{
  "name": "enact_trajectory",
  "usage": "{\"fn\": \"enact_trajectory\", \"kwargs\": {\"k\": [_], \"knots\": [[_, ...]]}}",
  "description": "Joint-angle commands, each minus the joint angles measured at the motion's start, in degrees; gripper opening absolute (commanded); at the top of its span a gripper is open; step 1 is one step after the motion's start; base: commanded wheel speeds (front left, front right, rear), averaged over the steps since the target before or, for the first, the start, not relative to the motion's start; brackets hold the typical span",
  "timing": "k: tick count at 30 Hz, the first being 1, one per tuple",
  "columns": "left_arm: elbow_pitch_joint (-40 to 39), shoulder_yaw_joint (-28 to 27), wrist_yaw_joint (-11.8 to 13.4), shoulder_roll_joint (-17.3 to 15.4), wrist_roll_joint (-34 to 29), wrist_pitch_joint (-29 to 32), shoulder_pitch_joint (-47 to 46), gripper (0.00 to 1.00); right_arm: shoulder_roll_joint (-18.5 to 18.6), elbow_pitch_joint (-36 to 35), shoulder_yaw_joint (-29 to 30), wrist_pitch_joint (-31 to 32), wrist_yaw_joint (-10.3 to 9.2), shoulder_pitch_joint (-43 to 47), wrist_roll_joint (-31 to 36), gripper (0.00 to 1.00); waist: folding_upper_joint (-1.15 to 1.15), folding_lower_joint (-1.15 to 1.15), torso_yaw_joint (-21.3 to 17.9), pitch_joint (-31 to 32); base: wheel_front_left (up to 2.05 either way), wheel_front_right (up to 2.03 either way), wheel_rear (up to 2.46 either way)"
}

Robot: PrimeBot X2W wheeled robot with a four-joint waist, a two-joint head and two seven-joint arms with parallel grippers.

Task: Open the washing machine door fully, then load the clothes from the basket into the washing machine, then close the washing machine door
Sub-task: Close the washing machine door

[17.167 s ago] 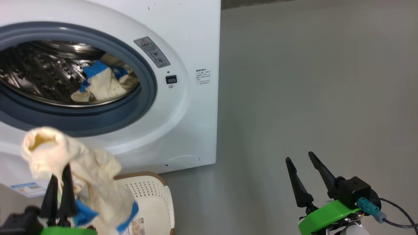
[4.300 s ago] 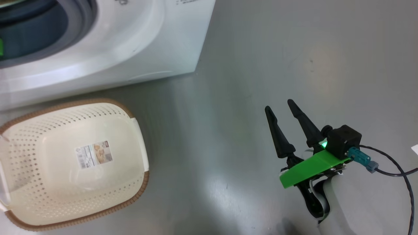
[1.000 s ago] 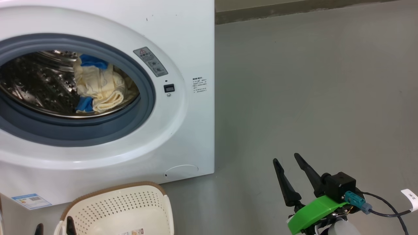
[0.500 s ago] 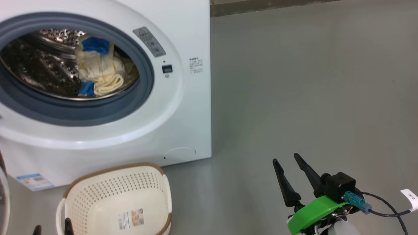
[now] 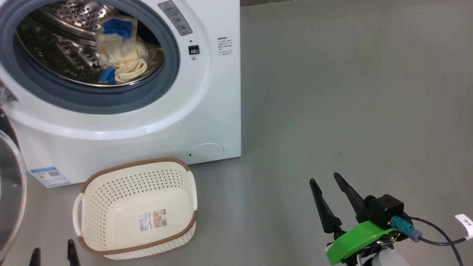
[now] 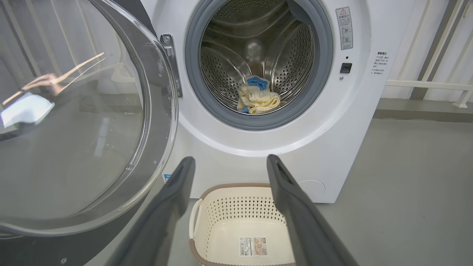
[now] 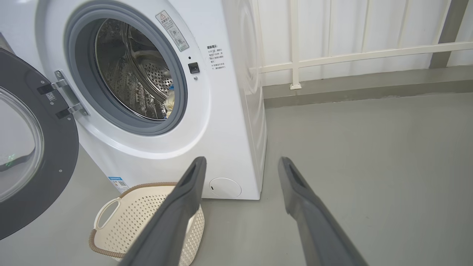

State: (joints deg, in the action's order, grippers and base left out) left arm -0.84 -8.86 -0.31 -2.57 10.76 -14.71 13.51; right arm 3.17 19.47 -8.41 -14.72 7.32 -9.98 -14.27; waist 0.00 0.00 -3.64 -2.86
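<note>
Clothes point(image 5: 122, 55) in drum point(image 5: 55, 51), basket point(image 5: 111, 192) empty, so we read left hand point(image 6: 230, 160) and right hand point(image 5: 325, 178) spread empty for the door point(image 6: 74, 129).

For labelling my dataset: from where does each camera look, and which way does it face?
Head: on the head, looking forward and down at the washer and basket; right tool lower right, tips of left tool lower left.
Left wrist: on the left arm, facing straight into the drum with clothes, door at left; own open fingers.
Right wrist: on the right arm, facing the washer at an angle; own open fingers.
Shared: all show washer, basket and door.
</note>
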Motion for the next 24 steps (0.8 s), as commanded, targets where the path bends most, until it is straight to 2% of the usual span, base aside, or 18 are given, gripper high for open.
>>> {"fn": "enact_trajectory", "kwargs": {"k": [1, 13, 24], "knots": [[-1.38, -1.47, -0.35, -0.31, 0.37, -0.29, -2.43, 1.0, -0.29, -1.61, -1.1, -0.28, 0.17, -0.43, -0.04, 1.0, 0.0, 0.0, 0.53, 0.17, -0.14, 0.14, 0.0], [-0.42, -0.72, -0.61, -0.31, 0.63, -0.29, -1.38, 1.0, -0.29, -1.65, -1.32, -0.28, 0.17, 0.16, 0.11, 1.0, 0.0, 0.0, 4.96, 1.55, 0.0, 0.0, 0.0], [0.94, -2.69, -0.59, -0.31, 2.3, -0.29, -0.27, 1.0, -0.29, -1.38, -1.93, -0.28, 0.17, 0.51, -0.11, 1.0, 0.0, 0.0, 10.54, 2.76, 0.0, 0.0, 0.0]]}}
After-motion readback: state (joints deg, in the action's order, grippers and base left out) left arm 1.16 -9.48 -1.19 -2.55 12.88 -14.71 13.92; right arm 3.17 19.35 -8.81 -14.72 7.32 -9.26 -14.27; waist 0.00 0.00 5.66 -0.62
